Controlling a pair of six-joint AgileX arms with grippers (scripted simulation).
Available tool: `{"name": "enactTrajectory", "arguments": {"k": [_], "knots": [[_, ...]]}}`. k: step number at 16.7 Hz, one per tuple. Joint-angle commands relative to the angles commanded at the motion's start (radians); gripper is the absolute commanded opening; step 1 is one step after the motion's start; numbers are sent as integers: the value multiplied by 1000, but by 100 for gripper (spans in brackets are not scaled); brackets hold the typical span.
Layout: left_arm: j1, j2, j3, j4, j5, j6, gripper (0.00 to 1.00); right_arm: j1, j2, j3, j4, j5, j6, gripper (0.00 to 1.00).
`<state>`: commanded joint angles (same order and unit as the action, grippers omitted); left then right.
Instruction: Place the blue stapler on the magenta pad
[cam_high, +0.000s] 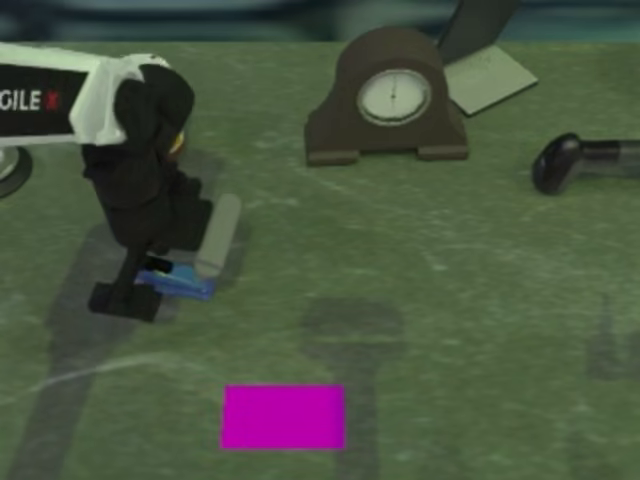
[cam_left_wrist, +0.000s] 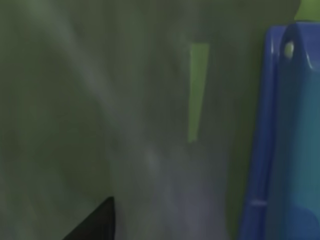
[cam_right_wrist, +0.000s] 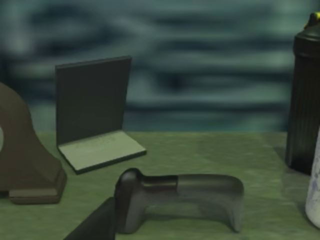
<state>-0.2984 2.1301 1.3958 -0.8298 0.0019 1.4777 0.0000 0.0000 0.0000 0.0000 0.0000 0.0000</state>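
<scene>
The left gripper (cam_high: 165, 280) is down over the blue stapler (cam_high: 180, 283) on the table's left side, but I cannot tell if it pinches it. The magenta pad (cam_high: 283, 417) lies apart, at about five o'clock from the stapler.

A rendered tabletop test bench rather than a lived-in room: a worn, streaked green table surface (cam_high: 450, 300) fills the overhead view, backed by a blurred blue-grey striped backdrop. Scattered on it is an unrelated mix of office and household props: a dark brown arched mantel clock with a white dial (cam_high: 388, 100), a black handheld scanner with a grey grip (cam_right_wrist: 175, 197), a flat bright magenta rectangular pad (cam_high: 283, 416) and an open dark folding card (cam_right_wrist: 95, 115).
</scene>
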Motion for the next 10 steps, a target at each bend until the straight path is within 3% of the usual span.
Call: {"name": "enactTrajectory", "arguments": {"k": [3, 10], "knots": [[0, 0, 0, 0, 0, 0, 100, 0, 0, 0, 0, 0, 0, 100], [0, 0, 0, 0, 0, 0, 47, 0, 0, 0, 0, 0, 0, 100]]}}
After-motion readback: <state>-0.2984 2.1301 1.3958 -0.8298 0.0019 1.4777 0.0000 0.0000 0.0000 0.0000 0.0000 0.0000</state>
